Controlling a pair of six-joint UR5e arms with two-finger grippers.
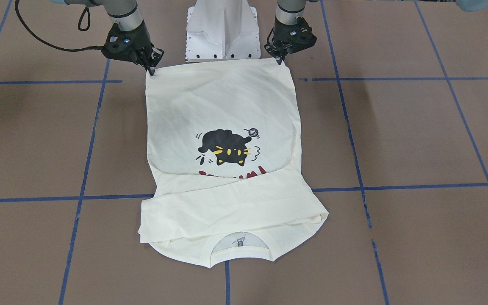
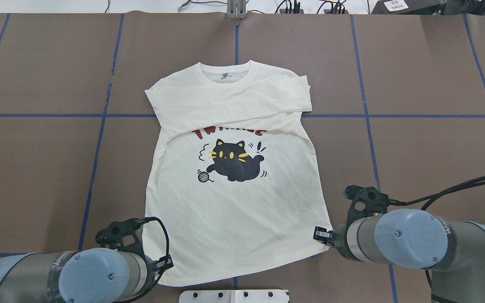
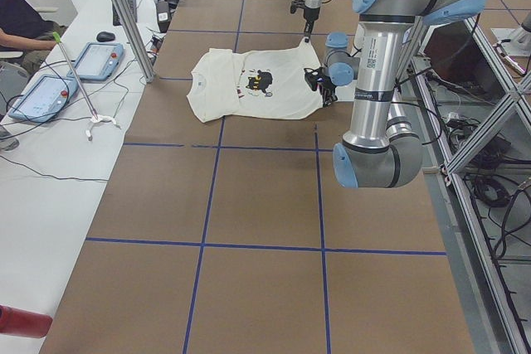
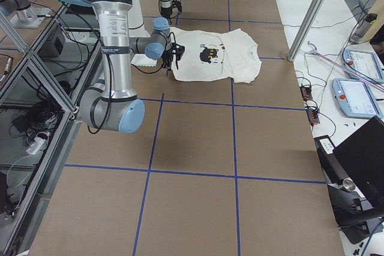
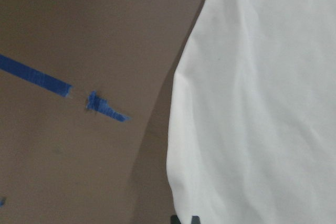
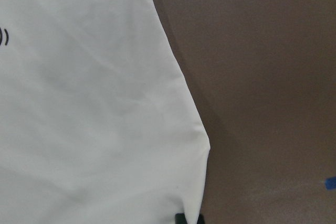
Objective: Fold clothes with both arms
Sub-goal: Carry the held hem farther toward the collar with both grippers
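The cream T-shirt (image 1: 223, 101) lies flat, print side up, collar away from the robot. Its sleeves are folded across the chest and cover part of the red lettering (image 2: 225, 131) above the black cat print (image 2: 234, 162). My left gripper (image 1: 280, 60) is shut on the hem corner on its side, also seen in the overhead view (image 2: 164, 263). My right gripper (image 1: 151, 70) is shut on the other hem corner (image 2: 320, 235). Both wrist views show the shirt's edge (image 5: 262, 103) (image 6: 79, 103) on brown table, with only the fingertips' ends at the bottom.
The white pedestal base (image 1: 223, 29) stands just behind the hem, between the two grippers. Blue tape lines (image 2: 99, 139) cross the brown table. A black cable (image 1: 36, 34) loops off the right arm. A side bench holds tablets (image 3: 46, 93) near a seated person (image 3: 17, 6).
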